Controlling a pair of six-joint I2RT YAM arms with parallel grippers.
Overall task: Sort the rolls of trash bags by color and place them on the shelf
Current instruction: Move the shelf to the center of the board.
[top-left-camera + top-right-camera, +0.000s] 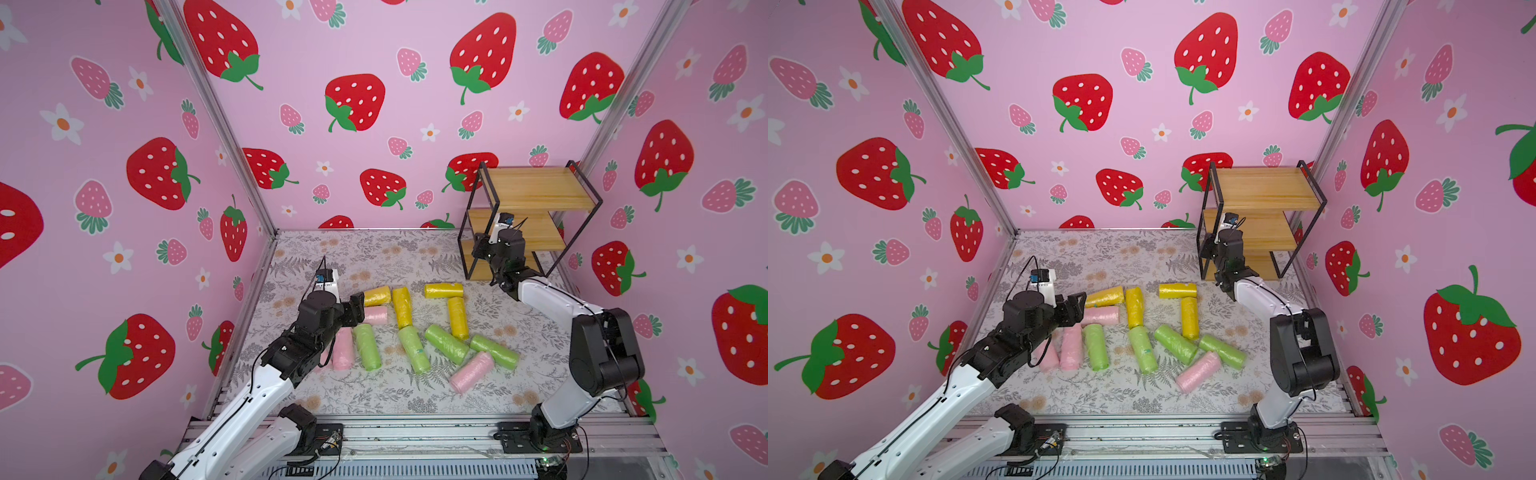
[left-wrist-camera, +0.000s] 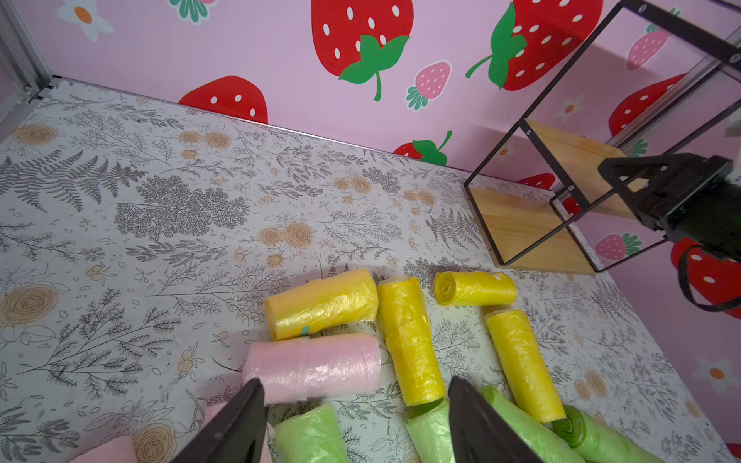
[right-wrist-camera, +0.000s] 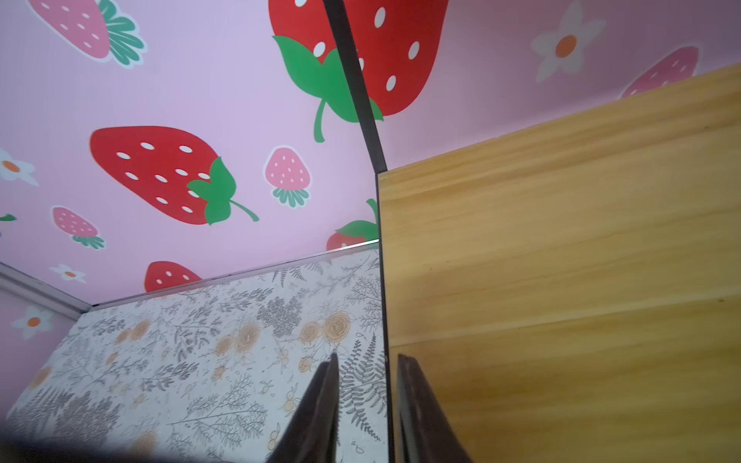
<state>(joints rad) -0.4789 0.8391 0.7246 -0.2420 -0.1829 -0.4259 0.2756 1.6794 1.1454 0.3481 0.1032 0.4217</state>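
First pick, I judge: the right claw pinches the shelf by its frame, and the spread left claw must descend onto the pink roll at lower centre.

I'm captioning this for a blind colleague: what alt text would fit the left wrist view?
The left gripper hangs open close to a pink roll and green rolls on a floral table. Four yellow rolls lie beyond them, and farther off the right gripper is at a wooden shelf with a black wire frame.

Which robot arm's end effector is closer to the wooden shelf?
Right. The right end effector straddles the shelf's black frame edge; the left end effector is well away, beside a pink roll.
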